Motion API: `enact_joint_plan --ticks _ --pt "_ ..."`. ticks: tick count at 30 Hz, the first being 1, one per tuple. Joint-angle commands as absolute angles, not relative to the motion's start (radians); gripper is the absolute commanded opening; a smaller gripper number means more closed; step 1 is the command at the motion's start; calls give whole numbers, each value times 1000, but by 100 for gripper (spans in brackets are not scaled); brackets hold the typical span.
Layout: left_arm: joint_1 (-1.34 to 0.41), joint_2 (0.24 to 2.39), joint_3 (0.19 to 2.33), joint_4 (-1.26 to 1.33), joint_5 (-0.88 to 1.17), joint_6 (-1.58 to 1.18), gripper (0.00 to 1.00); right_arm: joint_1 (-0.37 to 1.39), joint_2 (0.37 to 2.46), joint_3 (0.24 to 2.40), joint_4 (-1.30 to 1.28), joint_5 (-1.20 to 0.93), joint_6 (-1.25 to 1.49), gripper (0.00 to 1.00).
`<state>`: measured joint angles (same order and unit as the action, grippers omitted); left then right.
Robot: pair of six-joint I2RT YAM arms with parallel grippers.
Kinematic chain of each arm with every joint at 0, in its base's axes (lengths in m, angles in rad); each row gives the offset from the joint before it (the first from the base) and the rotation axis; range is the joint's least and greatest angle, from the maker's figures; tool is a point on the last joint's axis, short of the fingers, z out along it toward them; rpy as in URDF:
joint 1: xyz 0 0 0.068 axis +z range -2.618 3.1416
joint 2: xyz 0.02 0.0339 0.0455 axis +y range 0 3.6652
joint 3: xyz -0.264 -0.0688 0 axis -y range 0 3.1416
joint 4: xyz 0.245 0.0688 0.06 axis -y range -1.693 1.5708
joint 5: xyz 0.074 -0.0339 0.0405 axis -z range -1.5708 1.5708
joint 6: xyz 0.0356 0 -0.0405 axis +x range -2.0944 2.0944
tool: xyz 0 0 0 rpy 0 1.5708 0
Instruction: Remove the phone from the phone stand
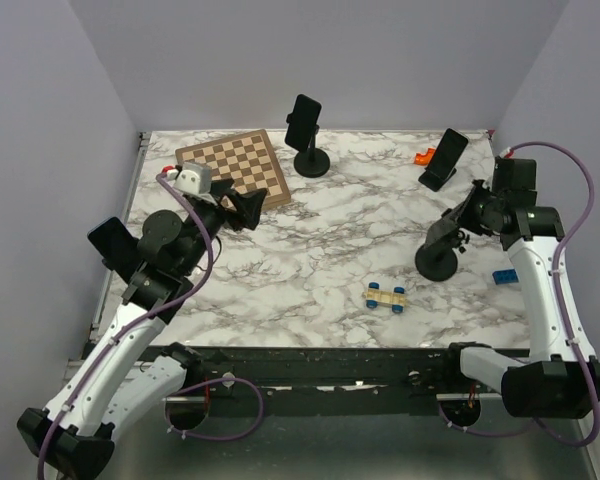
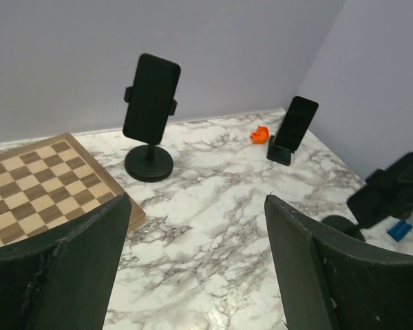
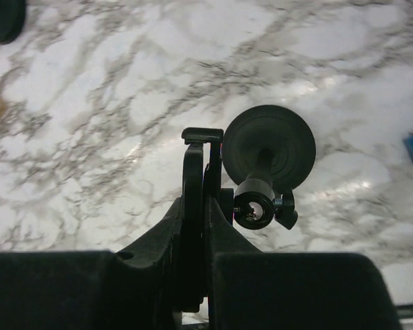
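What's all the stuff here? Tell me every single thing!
table: one, white-grey marble
chessboard: one, brown and cream, back left
middle phone: one, black, on back stand
leaning phone: one, black, in small stand, back right
orange toy: one, beside leaning phone
held phone: one, black, on near stand, right
toy car: one, wood, blue wheels, near middle
blue block: one, right edge
left fingers: two, black, open
right fingers: two, black, shut on held phone
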<state>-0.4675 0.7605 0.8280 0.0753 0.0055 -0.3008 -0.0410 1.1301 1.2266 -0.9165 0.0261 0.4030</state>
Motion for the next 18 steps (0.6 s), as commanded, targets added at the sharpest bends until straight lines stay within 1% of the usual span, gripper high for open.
enact_joint_plan --ticks 1,5,8,14,18 --pt "-481 828 869 87 164 -327 86 -30 1179 1226 -693 -284 347 1" --pt "-494 892 891 84 256 -347 86 0 1228 1230 -667 -384 297 1" --pt "-506 942 901 99 352 -360 85 74 1255 1241 -663 -431 254 1" --pt "-546 1049 951 82 500 -368 82 309 1344 1295 -687 -355 176 1" --pt "-573 1088 968 66 528 -360 82 413 1392 1323 -674 -341 168 4"
